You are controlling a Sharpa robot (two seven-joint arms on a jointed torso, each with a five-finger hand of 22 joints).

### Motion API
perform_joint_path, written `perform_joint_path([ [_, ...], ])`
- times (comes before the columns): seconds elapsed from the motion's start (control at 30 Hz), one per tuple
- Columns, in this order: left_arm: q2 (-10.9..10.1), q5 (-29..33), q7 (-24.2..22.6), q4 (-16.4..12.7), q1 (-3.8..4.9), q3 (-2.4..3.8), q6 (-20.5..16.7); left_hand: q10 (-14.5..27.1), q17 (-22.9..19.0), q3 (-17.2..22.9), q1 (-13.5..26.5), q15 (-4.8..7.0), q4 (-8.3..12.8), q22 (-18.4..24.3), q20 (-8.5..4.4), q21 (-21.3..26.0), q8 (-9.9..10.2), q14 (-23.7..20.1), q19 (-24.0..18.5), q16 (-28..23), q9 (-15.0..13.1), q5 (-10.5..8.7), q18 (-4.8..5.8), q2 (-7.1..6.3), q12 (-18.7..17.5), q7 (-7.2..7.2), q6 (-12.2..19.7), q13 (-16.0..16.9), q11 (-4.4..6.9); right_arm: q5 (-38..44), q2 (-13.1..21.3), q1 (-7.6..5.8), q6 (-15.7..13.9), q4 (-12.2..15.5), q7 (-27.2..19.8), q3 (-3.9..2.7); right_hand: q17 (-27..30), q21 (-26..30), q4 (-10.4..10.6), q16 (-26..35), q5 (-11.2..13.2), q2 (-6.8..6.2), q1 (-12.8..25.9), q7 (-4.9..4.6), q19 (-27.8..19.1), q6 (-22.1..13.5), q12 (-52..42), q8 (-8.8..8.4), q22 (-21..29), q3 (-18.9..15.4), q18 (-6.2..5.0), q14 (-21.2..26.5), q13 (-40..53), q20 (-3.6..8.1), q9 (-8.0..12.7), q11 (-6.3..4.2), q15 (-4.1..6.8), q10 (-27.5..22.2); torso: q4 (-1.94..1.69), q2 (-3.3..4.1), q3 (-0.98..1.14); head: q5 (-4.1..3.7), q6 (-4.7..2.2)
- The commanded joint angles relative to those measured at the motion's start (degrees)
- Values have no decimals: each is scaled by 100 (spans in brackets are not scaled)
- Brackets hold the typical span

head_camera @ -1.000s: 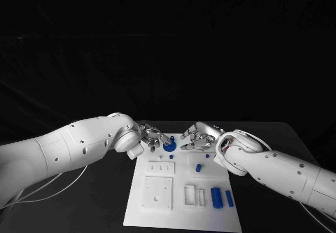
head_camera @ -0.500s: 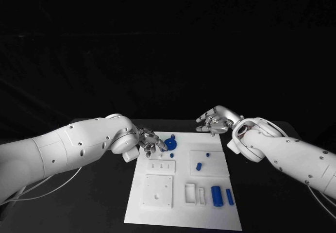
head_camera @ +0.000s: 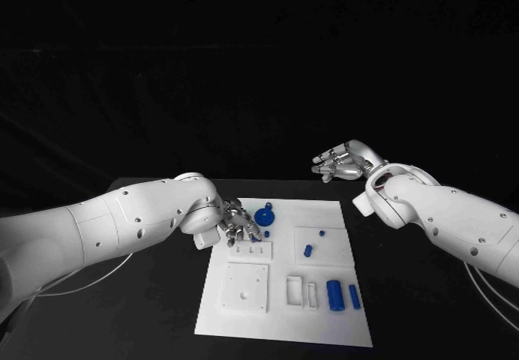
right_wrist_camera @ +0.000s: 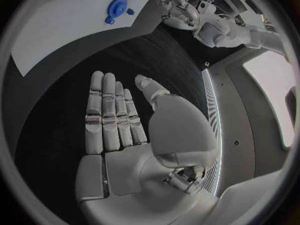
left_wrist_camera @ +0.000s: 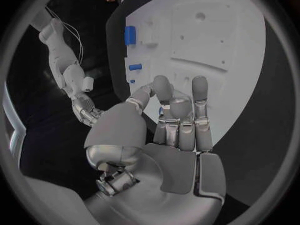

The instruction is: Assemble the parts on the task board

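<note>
Head view: the right hand [head_camera: 344, 163] has moved off the task board [head_camera: 283, 330] since a second ago and now hangs beyond the board's far right corner, fingers loosely apart and holding nothing. The left hand [head_camera: 239, 225] has slid a little nearer along the board's left edge, fingers curled downward over the small plate with slots; whether it pinches anything I cannot tell from here. The round blue part [head_camera: 266, 218] lies flat near the far edge, now free of both hands. In the square recess on the right lie a short blue peg [head_camera: 308, 250] and a smaller blue dot [head_camera: 321, 233]. At the near right, a large blue cylinder [head_camera: 334, 295] and a thinner blue pin [head_camera: 354, 296] lie side by side, beside two narrow slots that look unfilled. Much remains to assemble.

Left wrist view: the left hand [left_wrist_camera: 164, 150] shows curled, close-set fingers with what looks like a small blue part in them, hovering over the board's edge.

Right wrist view: the right hand [right_wrist_camera: 128, 140] is flat and open above bare black table [right_wrist_camera: 56, 135], with the round blue part [right_wrist_camera: 116, 7] well apart on the board.
</note>
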State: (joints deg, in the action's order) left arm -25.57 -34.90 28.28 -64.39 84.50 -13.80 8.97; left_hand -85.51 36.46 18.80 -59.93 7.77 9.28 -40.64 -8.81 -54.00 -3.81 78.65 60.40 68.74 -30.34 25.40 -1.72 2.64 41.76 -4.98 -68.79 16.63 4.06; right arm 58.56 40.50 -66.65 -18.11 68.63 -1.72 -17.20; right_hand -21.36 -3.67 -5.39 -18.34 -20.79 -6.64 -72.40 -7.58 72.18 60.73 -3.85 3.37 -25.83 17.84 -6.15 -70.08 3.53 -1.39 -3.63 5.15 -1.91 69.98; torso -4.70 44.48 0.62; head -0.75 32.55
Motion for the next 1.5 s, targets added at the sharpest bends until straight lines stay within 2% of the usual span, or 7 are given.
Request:
perform_joint_path([
  [0.03,52,-409,149,19,-17,0,224,-124,17,-19,-8,20,-80,-9,32,-37,-43,65,12,23,-3654,-99,38,113,39,886,-1174,3,182,-346,-46,-8,-58,-38,-255,-4,192,-1,15,213,-44,-30,70,-45,-120,-15,29,20,353,58,-51,21,-8,-73,3,57,-93,-197,6,-17,12,27,32],
  [0.4,166,-985,134,89,-56,0,243,-124,111,-74,-8,31,-165,-37,30,-74,-42,99,38,92,-3710,-219,24,195,102,901,-1225,20,193,-451,-158,-15,-86,-149,-408,-4,1772,-27,93,1468,-295,-57,-6,-71,-1105,-161,51,16,2188,31,-78,392,-24,-595,10,298,-524,-869,9,-2,2,31,58],
  [0.97,209,-1215,102,115,-175,0,263,-123,137,-85,85,6,-160,-196,100,396,-30,140,325,143,-3724,-234,8,271,156,916,-1300,10,193,-484,-181,-15,-102,-157,-442,-4,1776,-29,113,1473,-315,-69,-30,-82,-1255,-174,51,16,2209,-35,-93,523,-24,-663,10,321,-582,-884,4,0,0,21,112],
  [1.0,213,-1233,102,119,-183,0,255,-122,130,-84,106,7,-134,-557,101,655,-33,139,416,150,-3731,-226,12,287,166,914,-1302,8,193,-484,-185,-15,-104,-159,-440,-4,1776,-28,112,1473,-315,-68,-33,-84,-1260,-174,50,16,2209,-35,-92,524,-24,-663,10,321,-581,-883,5,-1,0,19,115],
  [1.2,222,-1283,111,142,-225,1,198,-123,113,-75,112,4,-130,-781,96,819,-32,143,472,147,-3733,-222,21,293,159,914,-1303,3,191,-483,-198,-15,-96,-162,-434,-4,1777,-25,90,1473,-318,-67,-56,-93,-1329,-163,50,16,2209,-48,-86,590,-24,-685,10,341,-604,-935,5,-5,-3,25,115],
  [1.27,220,-1288,114,147,-231,1,196,-123,102,-70,110,6,-124,-1170,91,1130,-32,148,577,144,-3736,-223,37,297,163,912,-1298,-7,192,-483,-199,-15,-93,-162,-434,-4,1777,-25,90,1473,-318,-67,-56,-93,-1329,-163,50,16,2209,-48,-86,590,-24,-685,10,341,-604,-935,5,-7,-4,29,120],
  [1.5,221,-1331,117,158,-254,1,144,-123,102,-70,110,6,-124,-1170,91,1130,-32,148,577,144,-3736,-223,37,297,163,912,-1298,-7,192,-482,-209,-14,-88,-170,-434,-4,1778,-29,85,1473,-322,-66,-54,-94,-1343,-170,50,16,2209,-63,-92,600,-24,-692,10,341,-607,-937,5,-3,1,29,118],
])
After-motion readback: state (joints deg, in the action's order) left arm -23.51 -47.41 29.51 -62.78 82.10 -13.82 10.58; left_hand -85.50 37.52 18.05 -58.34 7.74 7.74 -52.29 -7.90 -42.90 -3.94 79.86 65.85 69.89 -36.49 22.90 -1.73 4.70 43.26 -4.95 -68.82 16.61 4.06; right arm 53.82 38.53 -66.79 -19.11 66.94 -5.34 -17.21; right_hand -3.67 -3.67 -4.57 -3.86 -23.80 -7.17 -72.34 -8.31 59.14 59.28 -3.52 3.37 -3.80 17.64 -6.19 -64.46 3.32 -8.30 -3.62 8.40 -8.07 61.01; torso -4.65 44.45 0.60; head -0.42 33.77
